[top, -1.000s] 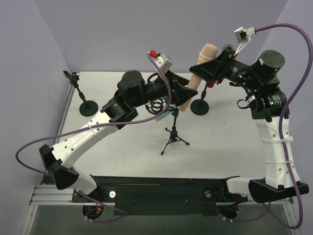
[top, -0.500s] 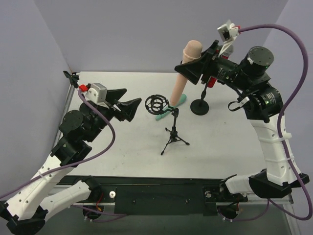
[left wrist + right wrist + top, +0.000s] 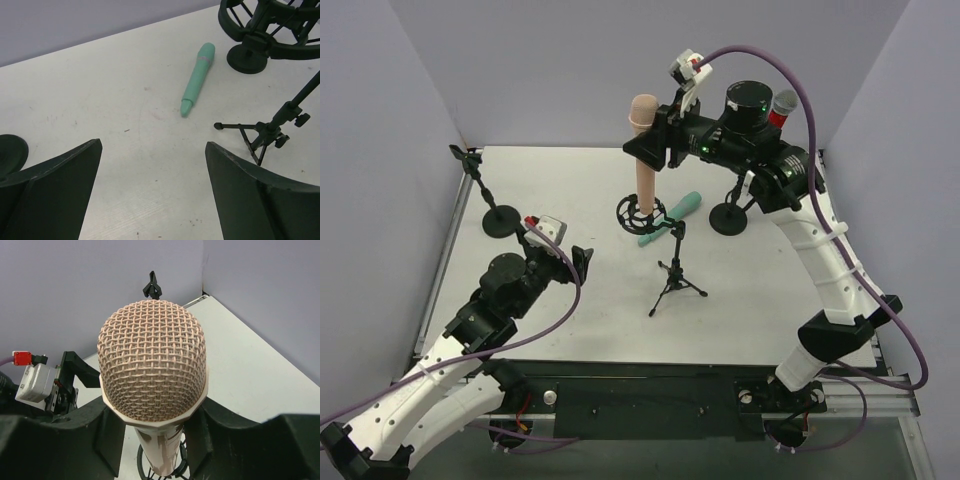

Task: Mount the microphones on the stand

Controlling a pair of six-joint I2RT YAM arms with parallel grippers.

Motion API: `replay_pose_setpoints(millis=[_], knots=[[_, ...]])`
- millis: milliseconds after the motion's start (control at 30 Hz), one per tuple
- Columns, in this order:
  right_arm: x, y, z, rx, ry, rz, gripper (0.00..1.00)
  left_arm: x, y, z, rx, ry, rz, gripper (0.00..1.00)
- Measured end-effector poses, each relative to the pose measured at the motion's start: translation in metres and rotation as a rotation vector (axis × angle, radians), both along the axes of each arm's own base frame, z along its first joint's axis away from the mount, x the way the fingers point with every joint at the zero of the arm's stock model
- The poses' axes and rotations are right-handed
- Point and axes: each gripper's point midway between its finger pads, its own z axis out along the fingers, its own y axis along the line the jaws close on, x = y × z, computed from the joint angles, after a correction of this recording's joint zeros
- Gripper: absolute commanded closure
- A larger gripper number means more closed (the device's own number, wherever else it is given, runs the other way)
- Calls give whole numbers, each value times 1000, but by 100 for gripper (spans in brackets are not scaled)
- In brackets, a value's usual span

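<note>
Standing upright: mesh-headed peach-pink microphone (image 3: 152,371)

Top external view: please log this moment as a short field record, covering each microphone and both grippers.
peach-pink stick microphone: upright, held by right gripper, lower end at the black shock-mount ring; seating unclear
mint-green stick microphone: lying flat on the white table
red microphone: silver mesh head showing behind the right arm; mount hidden
left gripper: open, empty
right gripper: shut on the peach-pink stick microphone
</note>
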Motion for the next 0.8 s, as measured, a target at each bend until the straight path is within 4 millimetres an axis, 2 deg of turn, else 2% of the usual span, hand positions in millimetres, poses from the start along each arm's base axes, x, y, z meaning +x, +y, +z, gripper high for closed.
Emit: replay_pose_setpoints(millis=[133, 600, 800], knots=[[7, 8, -4, -11, 2, -4, 99, 1, 8, -5, 4, -8, 25, 4], [12, 13, -14, -33, 4, -11, 98, 4, 5, -18, 12, 10, 17, 4], [17, 27, -31, -56, 30, 3, 98, 2, 4, -14, -7, -2, 9, 4]])
